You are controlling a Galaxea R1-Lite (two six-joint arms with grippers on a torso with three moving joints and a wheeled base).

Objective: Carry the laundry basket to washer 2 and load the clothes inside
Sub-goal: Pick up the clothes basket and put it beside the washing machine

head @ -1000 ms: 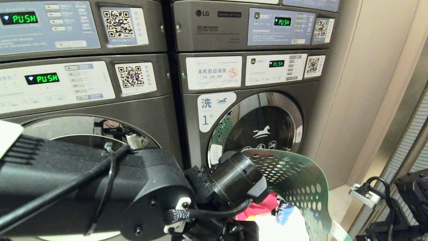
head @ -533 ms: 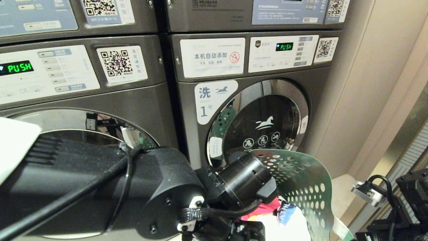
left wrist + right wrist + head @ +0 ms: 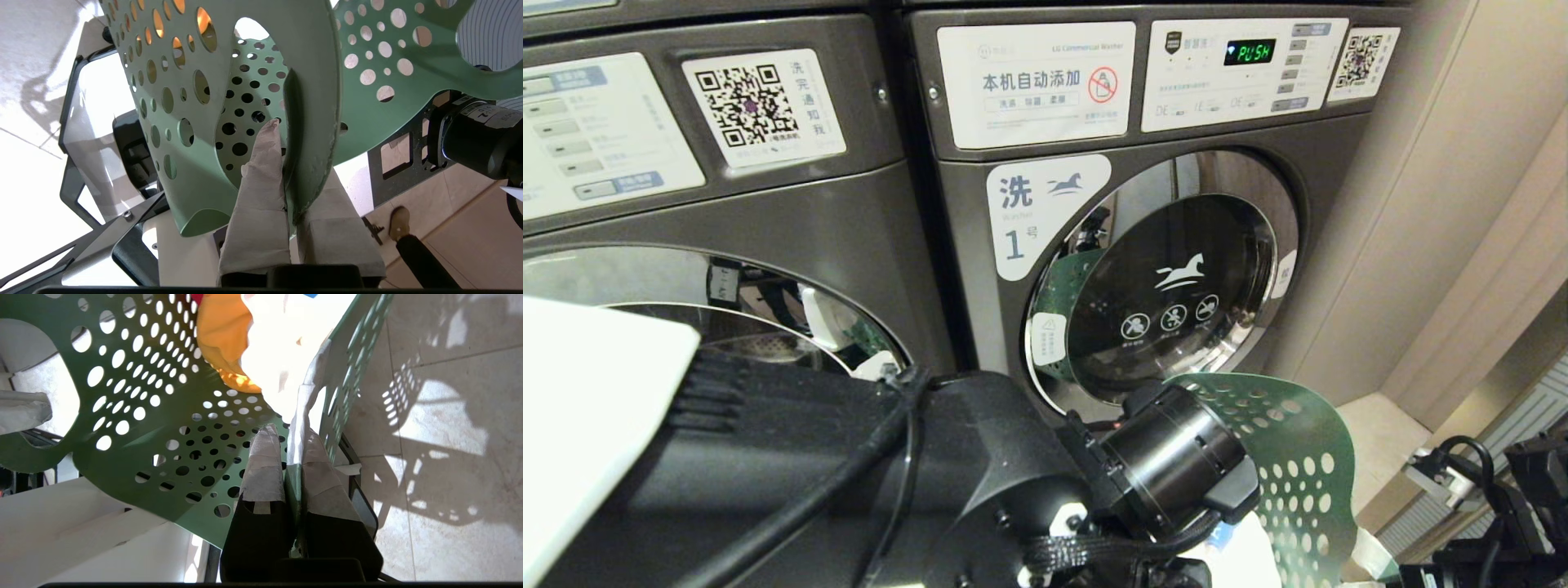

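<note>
Washers higher; clothes (image 3: 261,347) in head and wrist views.

Grey washer (image 3: 1143,269): "1", display "PUSH".

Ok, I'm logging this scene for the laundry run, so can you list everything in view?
washer labelled 1: one, dark grey with a chrome-rimmed round door, shut, right of centre in the head view.
second washer: one, dark grey, on its left; number not visible.
QR stickers: two, white, one on each washer's panel.
laundry basket: one, green, perforated, held up in front of washer 1.
clothes: orange and white pieces inside the basket, with a bit of red.
floor: pale tiles.
left gripper: taped fingers shut on the basket's rim.
right gripper: shut on the opposite rim.
</note>
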